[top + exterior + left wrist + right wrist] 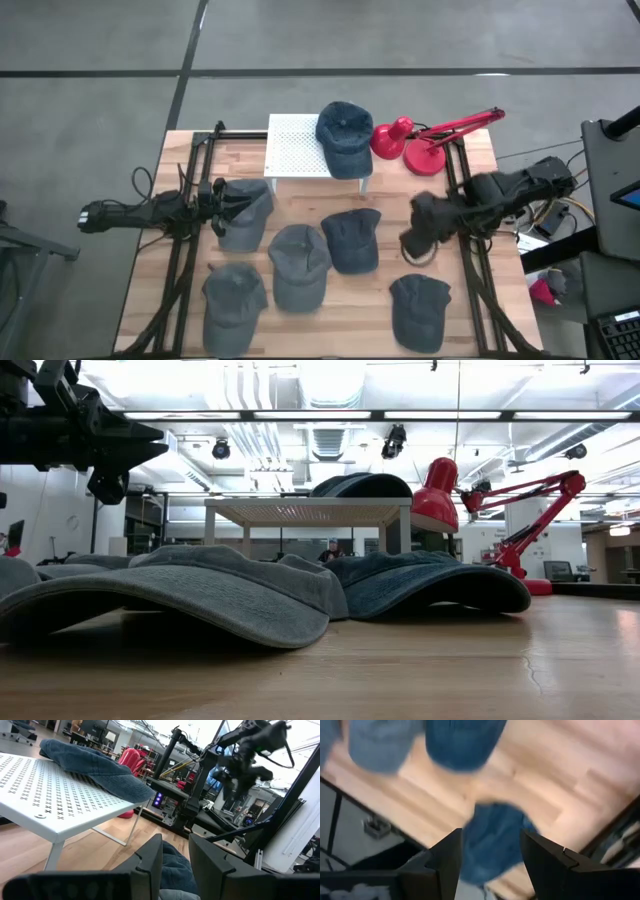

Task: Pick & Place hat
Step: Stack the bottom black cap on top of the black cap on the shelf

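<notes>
L claw (222, 203) at hat (243, 213), R claw (412, 243) open

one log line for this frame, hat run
left gripper: part open, above hat | right gripper: open, above table | one cap on white stand

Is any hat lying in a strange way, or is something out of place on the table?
One hat lies on the white perforated stand with its brim hanging over the edge. The other hats lie flat on the wooden table. Nothing looks spilled or damaged.
</notes>
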Available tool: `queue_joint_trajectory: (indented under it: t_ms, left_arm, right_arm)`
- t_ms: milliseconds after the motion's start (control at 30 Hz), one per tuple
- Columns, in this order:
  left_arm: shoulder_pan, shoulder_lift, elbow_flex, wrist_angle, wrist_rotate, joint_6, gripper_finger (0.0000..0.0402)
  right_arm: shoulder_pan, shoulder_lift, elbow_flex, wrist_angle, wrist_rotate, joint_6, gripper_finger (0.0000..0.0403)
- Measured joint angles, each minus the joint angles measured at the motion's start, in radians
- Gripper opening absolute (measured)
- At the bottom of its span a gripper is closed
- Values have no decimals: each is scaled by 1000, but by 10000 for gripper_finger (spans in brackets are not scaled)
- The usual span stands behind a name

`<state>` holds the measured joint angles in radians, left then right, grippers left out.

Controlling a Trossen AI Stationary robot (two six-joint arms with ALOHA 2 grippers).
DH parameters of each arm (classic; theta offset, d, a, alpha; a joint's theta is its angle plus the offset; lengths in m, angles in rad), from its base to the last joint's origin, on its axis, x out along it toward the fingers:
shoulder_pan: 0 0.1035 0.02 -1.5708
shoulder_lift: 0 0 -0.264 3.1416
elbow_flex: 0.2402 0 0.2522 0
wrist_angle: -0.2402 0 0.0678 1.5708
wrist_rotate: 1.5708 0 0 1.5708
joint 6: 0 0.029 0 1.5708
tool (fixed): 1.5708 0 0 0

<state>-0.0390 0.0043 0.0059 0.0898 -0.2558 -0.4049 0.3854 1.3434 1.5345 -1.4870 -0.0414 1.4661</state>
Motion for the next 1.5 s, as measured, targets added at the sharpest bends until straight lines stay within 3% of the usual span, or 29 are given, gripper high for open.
queue_joint_trajectory:
  t_ms: [400, 700, 1033, 1500]
  left_arm:
    - [0, 0, 0, 0, 0, -26, 99]
    - [0, 0, 0, 0, 0, -26, 99]
    - [0, 0, 0, 0, 0, -26, 99]
    - [0, 0, 0, 7, 0, -26, 99]
  right_arm:
    - [349, 8, -120, 5, -11, 510, 192]
    - [529, 18, -292, 218, -12, 892, 192]
    - [515, 97, -427, 424, -67, 910, 192]
    - [513, 110, -537, 431, -98, 906, 192]
